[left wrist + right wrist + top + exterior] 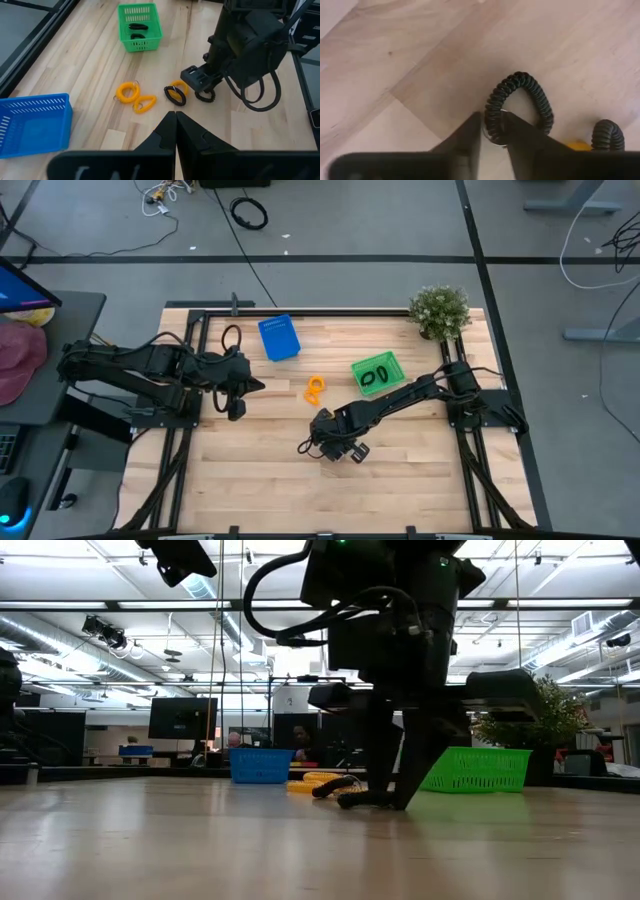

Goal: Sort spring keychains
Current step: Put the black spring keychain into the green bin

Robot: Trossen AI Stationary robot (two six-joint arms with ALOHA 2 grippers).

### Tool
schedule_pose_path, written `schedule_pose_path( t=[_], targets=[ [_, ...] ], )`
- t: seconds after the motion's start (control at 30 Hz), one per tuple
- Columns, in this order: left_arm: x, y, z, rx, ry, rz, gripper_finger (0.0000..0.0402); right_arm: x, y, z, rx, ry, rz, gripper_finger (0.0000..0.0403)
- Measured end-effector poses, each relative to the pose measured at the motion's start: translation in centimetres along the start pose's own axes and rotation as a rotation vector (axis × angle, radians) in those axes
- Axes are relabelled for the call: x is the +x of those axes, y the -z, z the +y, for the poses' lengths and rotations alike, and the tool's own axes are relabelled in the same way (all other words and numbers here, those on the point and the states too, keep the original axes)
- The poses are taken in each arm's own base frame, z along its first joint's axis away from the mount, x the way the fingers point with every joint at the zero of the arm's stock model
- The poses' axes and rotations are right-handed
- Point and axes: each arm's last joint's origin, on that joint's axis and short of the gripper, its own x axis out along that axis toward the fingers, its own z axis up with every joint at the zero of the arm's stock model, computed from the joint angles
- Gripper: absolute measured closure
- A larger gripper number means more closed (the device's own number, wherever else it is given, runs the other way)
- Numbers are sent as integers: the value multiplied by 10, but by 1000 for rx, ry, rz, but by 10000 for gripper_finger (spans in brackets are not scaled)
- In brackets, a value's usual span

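One black spring keychain (520, 102) sits pinched at its near edge between the fingers of your right gripper (492, 131), down on the wood in front of the green bin (379, 372) and a little toward the left arm's side. Just beside that coil lie a second black keychain (175, 95) and an orange one (180, 86) partly under it. Two more orange keychains (135, 98) rest a little farther off, between the green bin and the blue bin (279, 337). Two black loops (135, 30) are already inside the green bin, while the blue one looks empty, so I judge you are mid-sort, at the pick-up of a black piece. Your next move calls for a clean lift clear of the neighbouring coils, then a carry over the green bin's rim before release. Your left gripper (175, 131) waits with its fingers pressed together, holding nothing, on the far side of the blue bin from the green one
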Motion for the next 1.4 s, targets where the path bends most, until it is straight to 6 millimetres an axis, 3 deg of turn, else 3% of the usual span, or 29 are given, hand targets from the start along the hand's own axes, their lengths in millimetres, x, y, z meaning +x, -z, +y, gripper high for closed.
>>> schedule_pose_path(
  t=[0.17,0.3,0.4,0.57,0.87,0.97,1.17,1.4],
  targets=[
    [0,0,0,0,0,0,397,0,-1,-1,0,21,-1,391],
    [0,0,0,0,0,0,397,-2,0,-1,-5,78,48,382],
    [0,0,0,0,0,0,397,-18,2,0,-6,104,70,381],
    [0,0,0,7,-10,-3,397,-71,4,1,101,150,77,390],
    [0,-1,0,31,-14,-8,397,-198,3,18,300,190,-26,392],
    [0,-1,0,31,-14,-9,397,-224,4,25,330,224,-49,392],
    [0,-1,0,31,-13,-11,397,-230,6,29,365,222,-19,392],
    [0,-1,0,32,-19,-14,397,-235,1,25,380,255,-104,393]
  ],
)
